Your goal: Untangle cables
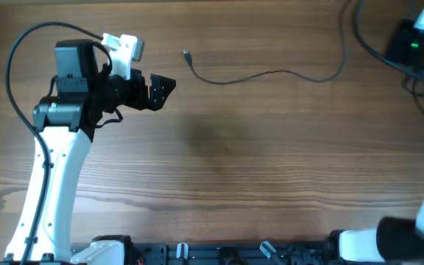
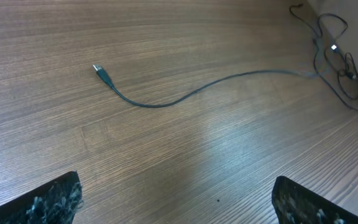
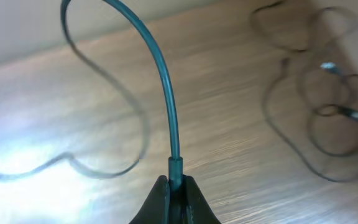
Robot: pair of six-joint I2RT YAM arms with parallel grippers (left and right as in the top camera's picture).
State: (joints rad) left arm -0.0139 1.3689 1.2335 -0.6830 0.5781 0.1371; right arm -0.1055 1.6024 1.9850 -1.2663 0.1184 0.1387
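One thin black cable [image 1: 271, 73] lies stretched across the far side of the table, its small plug end [image 1: 186, 54] free near the middle. In the left wrist view this cable [image 2: 166, 101] runs right toward a loose tangle of cables [image 2: 337, 59] at the far right edge. My left gripper [image 1: 162, 89] hovers left of the plug, open and empty, with its fingertips [image 2: 58, 198] wide apart. My right gripper [image 3: 174, 182] is shut on the plug end of a cable [image 3: 164, 81], which arcs up and away. Blurred cable loops [image 3: 328, 118] lie behind it.
The right arm [image 1: 417, 46] sits at the far right corner, partly out of the overhead view. The left arm's white link [image 1: 50, 191] crosses the left side of the wooden table [image 1: 256, 169]. Arm bases line the near edge [image 1: 219, 254].
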